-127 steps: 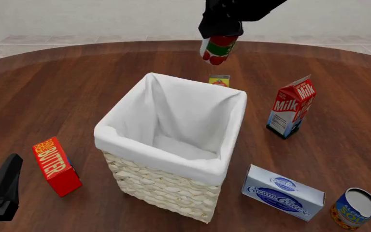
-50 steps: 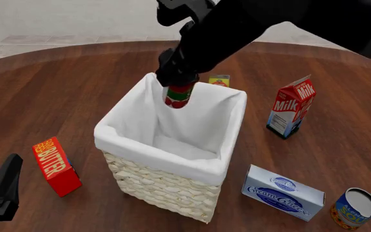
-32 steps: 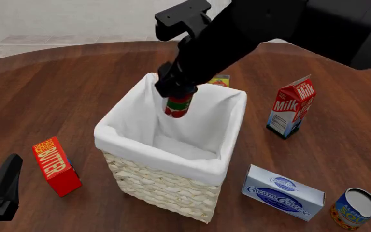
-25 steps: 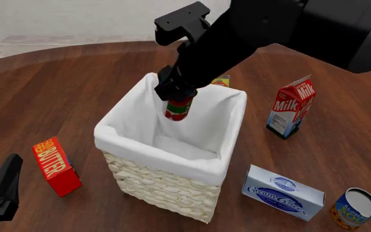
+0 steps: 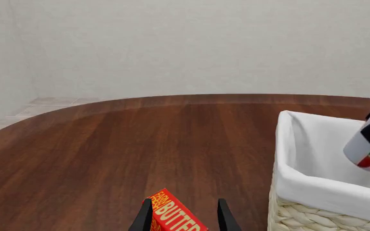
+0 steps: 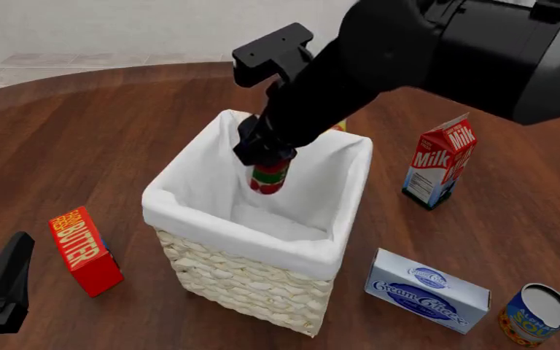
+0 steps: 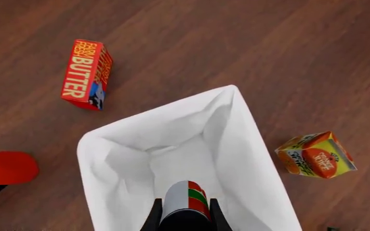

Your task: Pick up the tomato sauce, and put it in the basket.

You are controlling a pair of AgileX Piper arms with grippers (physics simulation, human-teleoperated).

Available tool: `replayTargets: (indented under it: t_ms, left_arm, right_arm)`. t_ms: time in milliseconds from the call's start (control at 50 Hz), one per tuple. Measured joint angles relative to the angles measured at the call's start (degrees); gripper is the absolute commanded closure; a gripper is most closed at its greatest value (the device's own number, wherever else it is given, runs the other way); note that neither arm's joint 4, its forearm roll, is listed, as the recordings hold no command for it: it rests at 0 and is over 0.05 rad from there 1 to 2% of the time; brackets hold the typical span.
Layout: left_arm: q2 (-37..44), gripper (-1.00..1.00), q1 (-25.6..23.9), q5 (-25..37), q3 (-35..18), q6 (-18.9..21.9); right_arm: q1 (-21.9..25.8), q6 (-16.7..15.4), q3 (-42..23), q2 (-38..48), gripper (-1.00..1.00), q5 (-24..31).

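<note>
Since the earlier frames the right arm has swung the can (image 6: 270,177) from high over the far side of the table to the basket (image 6: 224,281) and lowered it past the rim; it now hangs inside the liner, near the middle and clear of the floor. The right gripper (image 7: 183,215) is clamped on the can, a finger on each side of its upper end, so the label end points down into the opening. That top-down hold seems chosen so the can can go straight in without the fingers snagging the cloth. The can is tilted a little, following the slope of the arm. Judging from this, the task is almost done: what remains is to let go, and a short drop onto the liner looks harmless. The left gripper (image 5: 182,217) sits idle at the near left, jaws apart with nothing between them, aimed at the butter box (image 6: 85,251), well away from the basket.
</note>
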Motion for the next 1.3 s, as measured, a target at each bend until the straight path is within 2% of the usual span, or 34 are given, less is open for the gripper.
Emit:
replayTargets:
  t_ms: [1300]
  left_arm:
    - [0.02, -1.00, -0.01, -0.02, 0.00, 0.01]
  right_arm:
    - [0.55, 1.96, 4.87, 3.22, 1.00, -4.29]
